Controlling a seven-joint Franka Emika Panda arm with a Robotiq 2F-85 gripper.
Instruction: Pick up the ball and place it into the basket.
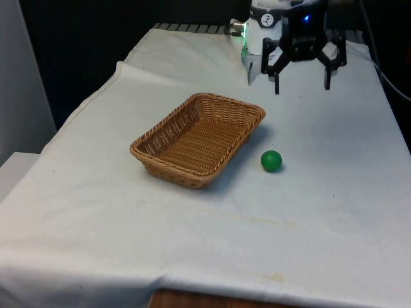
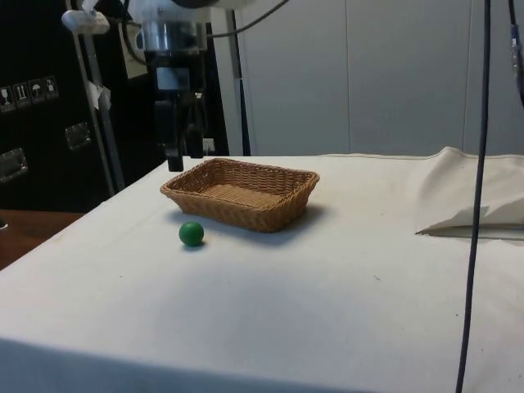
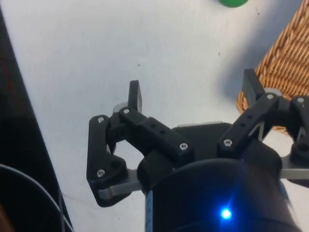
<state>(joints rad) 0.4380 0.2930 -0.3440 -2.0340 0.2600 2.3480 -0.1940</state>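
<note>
Green ball [image 1: 271, 161] on tabletop [image 1: 321, 212] just beside empty wicker basket [image 1: 199, 138]; gripper [image 1: 302, 80], fingers spread and holding nothing, raised well behind ball: best centred directly above it before descending, clear of basket's rim.

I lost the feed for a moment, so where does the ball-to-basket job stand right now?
Nothing is done yet: the ball lies on the cloth beside the basket, untouched. In hand: the gripper hangs above the table beyond the ball, fingers open and empty. Left: descend, grasp the ball, carry it over the basket, release.
</note>
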